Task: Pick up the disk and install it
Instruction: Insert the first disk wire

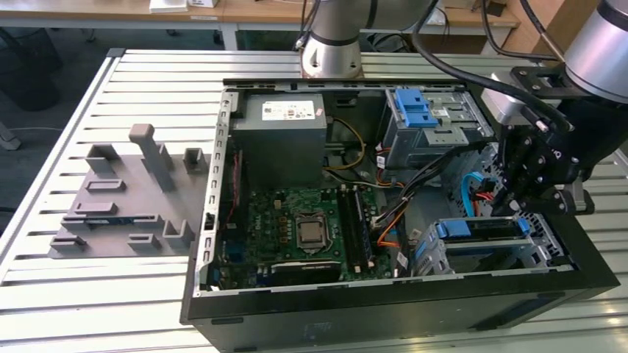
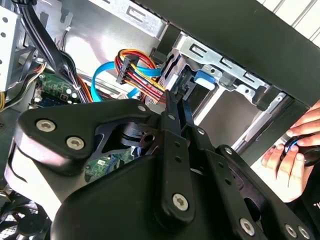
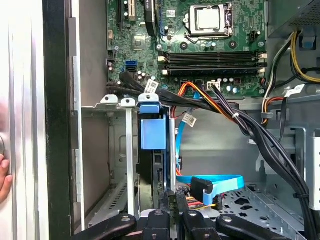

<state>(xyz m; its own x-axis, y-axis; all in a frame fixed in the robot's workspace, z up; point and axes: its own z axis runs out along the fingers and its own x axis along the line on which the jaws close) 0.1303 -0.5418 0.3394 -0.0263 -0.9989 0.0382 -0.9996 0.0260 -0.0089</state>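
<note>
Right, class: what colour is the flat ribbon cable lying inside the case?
Light blue; the cable shows best in the first wrist view.

No legible text anywhere, white sticker point(image 1: 290, 111) on the grey power supply box point(image 1: 282, 140) at about 10 to 11 o'clock in the case, print too small to read

Bench point(image 1: 137, 294) of pale ribbed metal slats fills most of the exterior view, lit evenly and bright. Open black computer case point(image 1: 393, 309) sits on it toward the exterior view's right. Grey moulded fixture point(image 1: 123, 198) with upright posts near the bench's edge at the exterior view's left. Beyond the far edge, wooden desks point(image 1: 255, 11) with white legs; dark floor point(image 1: 49, 95) past the far corner.
</note>
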